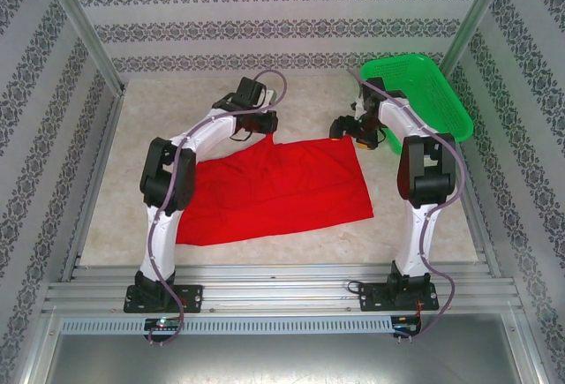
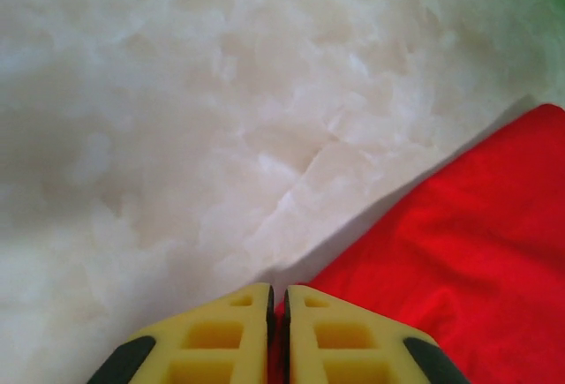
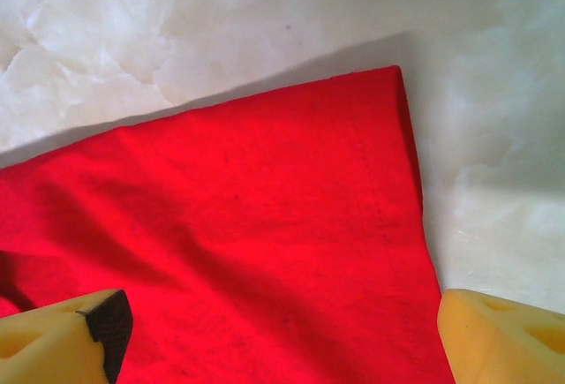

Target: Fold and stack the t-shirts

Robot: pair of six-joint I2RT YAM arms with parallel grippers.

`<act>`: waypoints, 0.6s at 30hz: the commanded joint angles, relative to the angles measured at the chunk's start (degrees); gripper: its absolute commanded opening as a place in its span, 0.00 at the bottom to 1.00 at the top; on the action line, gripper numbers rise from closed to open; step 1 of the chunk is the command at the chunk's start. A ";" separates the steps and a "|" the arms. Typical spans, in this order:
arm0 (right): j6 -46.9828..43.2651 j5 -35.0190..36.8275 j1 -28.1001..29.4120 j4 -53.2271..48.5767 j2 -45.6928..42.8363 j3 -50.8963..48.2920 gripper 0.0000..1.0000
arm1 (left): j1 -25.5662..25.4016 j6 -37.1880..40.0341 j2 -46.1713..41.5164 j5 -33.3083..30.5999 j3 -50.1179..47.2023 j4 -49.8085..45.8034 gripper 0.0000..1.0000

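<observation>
**Top view.** A red t-shirt [image 1: 274, 190] is lying spread out in the middle of the tabletop [image 1: 309, 106], plain side up, with its long lower hem running toward the near edge. The middle of its far edge is rising in a small peak to the left pincer [image 1: 263, 128], which is hanging just over that spot. The right pincer [image 1: 351, 132] is hovering at the shirt's far right corner. A green mesh basket [image 1: 450, 101] is sitting at the far right corner of the tabletop, apart from the shirt.

**Left wrist view.** The left pincer [image 2: 278, 291] is showing its two yellow fingers [image 2: 234, 331] pressed almost together, with only a thin slit between them. A sliver of red cloth is showing in that slit, so the pincer is pinching the t-shirt [image 2: 459, 260] at its edge. The shirt is falling away to the right, casting a shadow on the pale marbled tabletop [image 2: 221, 119].

**Right wrist view.** The right pincer [image 3: 282, 318] is standing spread wide, one yellow finger [image 3: 62, 340] at each lower corner of the view. The t-shirt [image 3: 247, 207] is lying flat beneath and between them, its stitched hem and square corner pointing toward the bare tabletop [image 3: 177, 22]. Whether the fingers are touching the cloth cannot be told.
</observation>
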 commanded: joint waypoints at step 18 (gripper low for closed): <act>-1.88 -4.33 -1.27 2.31 -7.46 -6.01 0.93 | -7.79 0.11 -19.57 -3.26 -7.18 -21.52 0.67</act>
